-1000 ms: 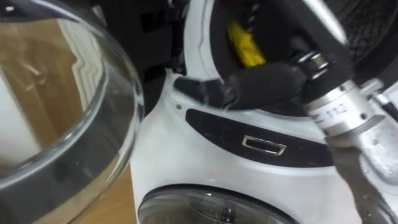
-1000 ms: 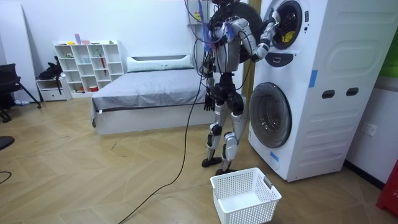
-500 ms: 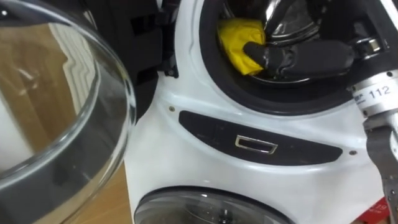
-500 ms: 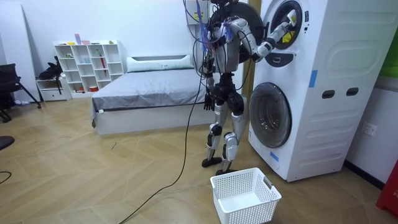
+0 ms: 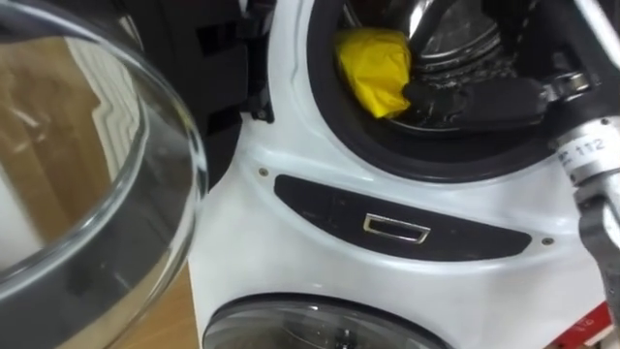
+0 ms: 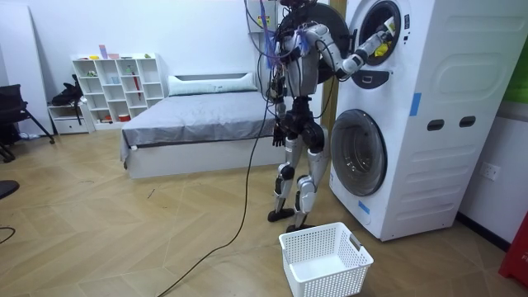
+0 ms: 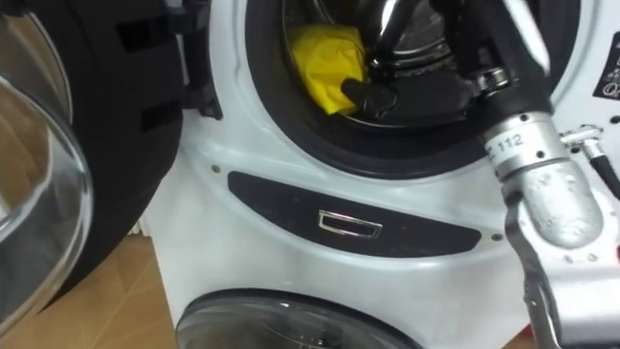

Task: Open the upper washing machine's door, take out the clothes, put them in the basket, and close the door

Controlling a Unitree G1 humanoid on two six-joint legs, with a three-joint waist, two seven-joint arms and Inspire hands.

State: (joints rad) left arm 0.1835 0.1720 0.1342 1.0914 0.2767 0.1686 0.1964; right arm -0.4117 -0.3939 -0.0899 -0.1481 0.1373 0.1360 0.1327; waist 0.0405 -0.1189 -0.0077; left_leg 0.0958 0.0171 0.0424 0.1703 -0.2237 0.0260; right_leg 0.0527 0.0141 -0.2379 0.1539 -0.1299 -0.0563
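Robot stands upright on the wood floor, facing the washing machine (image 6: 412,124), a white stack with two round openings. Its right arm is raised and reaches into the upper opening.

Right hand (image 5: 465,97): dark, lying nearly level inside the upper drum (image 5: 455,39), wrist at the door ring. Its front end touches the lower right edge of the yellow cloth (image 5: 373,63). Dark hand against dark drum, so I cannot tell whether it is apart, together or clamped on the cloth.

Yellow cloth: bunched, inside the drum, just left of the hand and slightly above it, resting against the black rubber ring (image 5: 325,97) at the opening's left side. No other clothes can be made out in there.

Below the hand: a dark curved control strip (image 5: 320,204) on the white front, with a small silver-framed slot (image 5: 395,228) in it. Further below, the top of the lower glass door (image 5: 310,325), closed.

Far left of the hand: the upper door (image 5: 97,194), swung wide open, its glass bowl near the camera.

Left hand (image 6: 279,132): hangs low by the hip, well apart from the machine; open.

On the floor well below the right hand, near the robot's feet: a white basket (image 6: 324,260). Behind the robot: a bed (image 6: 198,120) and a white shelf (image 6: 115,87).
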